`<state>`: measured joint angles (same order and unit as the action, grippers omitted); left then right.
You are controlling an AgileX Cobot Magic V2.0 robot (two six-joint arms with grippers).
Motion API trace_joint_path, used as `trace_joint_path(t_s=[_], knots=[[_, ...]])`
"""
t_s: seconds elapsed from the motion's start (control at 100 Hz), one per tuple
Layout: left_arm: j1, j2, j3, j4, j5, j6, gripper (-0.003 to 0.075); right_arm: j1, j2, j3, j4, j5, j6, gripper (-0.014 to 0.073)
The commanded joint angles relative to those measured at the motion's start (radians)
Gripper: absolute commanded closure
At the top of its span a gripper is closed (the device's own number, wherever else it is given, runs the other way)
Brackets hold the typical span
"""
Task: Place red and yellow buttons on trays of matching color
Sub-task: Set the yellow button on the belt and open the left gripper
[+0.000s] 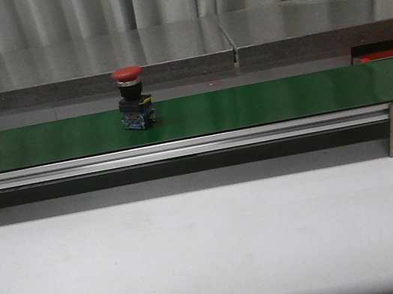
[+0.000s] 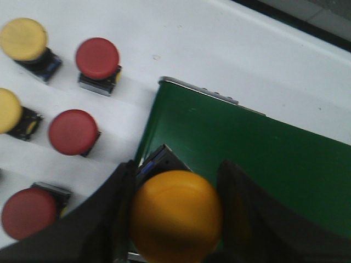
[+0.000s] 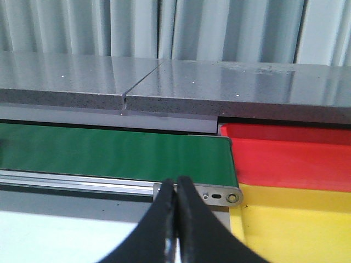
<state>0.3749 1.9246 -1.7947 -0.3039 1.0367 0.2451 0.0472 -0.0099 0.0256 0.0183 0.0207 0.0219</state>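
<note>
Belt: a red-capped button (image 1: pixel 132 97) stands upright on the long green belt (image 1: pixel 265 101), left of its middle in the front view, alone on the belt there.
Left gripper: the left gripper (image 2: pixel 176 219) clamps a yellow-capped button (image 2: pixel 175 215) between its dark fingers (image 2: pixel 244 213), over the end of the belt where it meets the white table (image 2: pixel 230 49).
Waiting buttons: on the white table beside that belt end stand three red buttons (image 2: pixel 97 58) (image 2: pixel 73 131) (image 2: pixel 28 212) and two yellow buttons (image 2: pixel 23 39) (image 2: pixel 7 110), apart from one another.
Right gripper: the right gripper (image 3: pixel 176 219) has its fingers pressed together on nothing, hanging just before the belt's other end.
Trays: a red tray (image 3: pixel 296 159) and a yellow tray (image 3: pixel 296 219) lie side by side past that end; what shows of each holds no button.
</note>
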Motion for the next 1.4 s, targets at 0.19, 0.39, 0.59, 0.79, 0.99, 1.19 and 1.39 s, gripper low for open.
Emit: trace_joint_path(t_s=[0.19,0.39,0.59,0.79,0.99,1.19,1.39], knots=[[-0.105,0.028,-0.036,-0.027,-0.039,0.001,0.0729,0.0,-0.002,-0.018,-0.012,-0.082,-0.001,0.066],[-0.13,0.048,-0.036,-0.007,-0.029,0.001,0.0661,0.0,-0.002,-0.018,-0.012,-0.082,-0.001,0.066],[-0.13,0.048,-0.036,0.003,-0.02,0.001,0.0248,0.0,-0.002,-0.018,-0.012,-0.082,-0.001,0.066],[-0.139,0.035,-0.046,0.001,-0.02,0.001,0.0026,0.0,-0.002,-0.018,-0.012,-0.082,-0.001,0.066],[-0.148,-0.041,-0.073,0.001,-0.029,0.001,0.0071,0.0,-0.002,-0.018,-0.012,-0.082,-0.001,0.066],[-0.196,-0.172,-0.064,-0.011,-0.03,0.031,0.0071,0.0,-0.002,-0.018,-0.012,-0.082,-0.001,0.066],[-0.309,-0.361,0.047,-0.007,-0.137,0.052,0.0071,0.0,-0.002,-0.018,-0.012,-0.099,-0.001,0.066]])
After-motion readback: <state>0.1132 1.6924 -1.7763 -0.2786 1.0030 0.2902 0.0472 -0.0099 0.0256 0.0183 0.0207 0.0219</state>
